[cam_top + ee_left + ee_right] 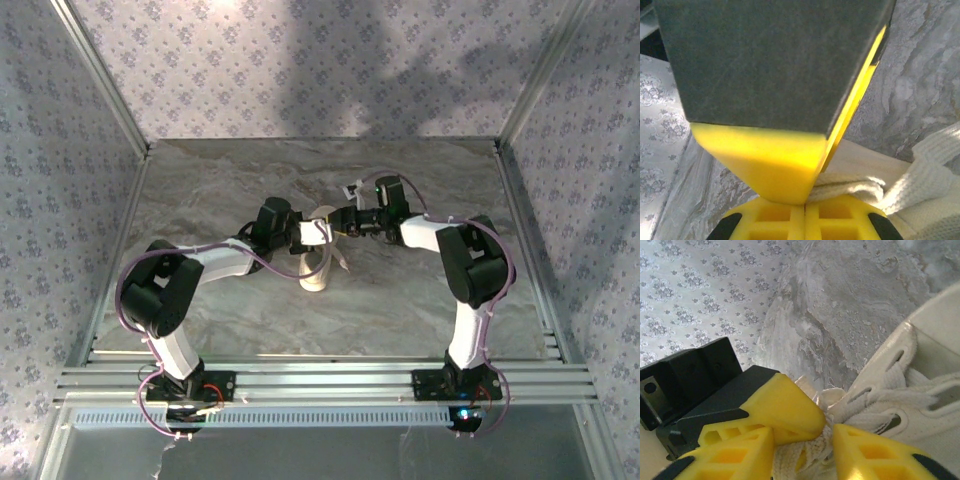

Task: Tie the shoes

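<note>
Right now the sneaker point(318, 268) lies near the middle of the table point(250, 320), between the 2 arms, whose wrists meet over its laced upper.

The left jaws are pressed together on a flat strand of lace point(855, 186) that runs off toward the shoe. The right jaws stand slightly apart at the eyelets point(880, 390), with lace bunched in the narrow gap. Whether they pinch it I cannot tell.

I judge this an early step: the lace ends are being gathered, and no knot or bow shows. Next, the right jaws need a firm hold on 1 strand rather than the bunch, with the left keeping tension.

Nothing pins the shoe, so a pull may drag it. The 2 wrists sit close enough to crowd each other. The patterned walls point(300, 60) stand well apart.
</note>
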Available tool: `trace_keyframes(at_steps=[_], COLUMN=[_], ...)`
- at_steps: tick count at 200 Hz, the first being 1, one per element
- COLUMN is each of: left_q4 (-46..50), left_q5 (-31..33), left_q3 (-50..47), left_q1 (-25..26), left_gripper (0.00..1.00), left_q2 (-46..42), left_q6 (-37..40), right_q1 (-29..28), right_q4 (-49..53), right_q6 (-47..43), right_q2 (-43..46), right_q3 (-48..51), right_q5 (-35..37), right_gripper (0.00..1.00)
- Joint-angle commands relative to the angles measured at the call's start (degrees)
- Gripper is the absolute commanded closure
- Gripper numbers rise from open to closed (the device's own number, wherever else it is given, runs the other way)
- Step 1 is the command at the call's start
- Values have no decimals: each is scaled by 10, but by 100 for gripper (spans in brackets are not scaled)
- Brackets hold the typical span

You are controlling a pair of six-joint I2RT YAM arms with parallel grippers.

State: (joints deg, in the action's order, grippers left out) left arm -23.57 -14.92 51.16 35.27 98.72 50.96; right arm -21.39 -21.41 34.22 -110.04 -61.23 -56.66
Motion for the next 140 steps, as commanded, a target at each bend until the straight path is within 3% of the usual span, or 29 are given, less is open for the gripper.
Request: trace_keyframes(at_steps=[1,51,140], left_q4=[-7,21,83], left_q5=[-15,-5,-17], left_q3=[9,18,23], left_q1=[4,4,-1], left_gripper=[100,97,75], left_q2=[-7,-9,-24], left_q6=[11,13,17], right_q1=[-6,-3,3], right_q4=[18,100,157], right_q6=[-11,-76,-143], right_q2=[-14,2,19], right_q3=[-19,-33,-47], right_q5=[-11,-1,3], right_gripper=[74,100,100])
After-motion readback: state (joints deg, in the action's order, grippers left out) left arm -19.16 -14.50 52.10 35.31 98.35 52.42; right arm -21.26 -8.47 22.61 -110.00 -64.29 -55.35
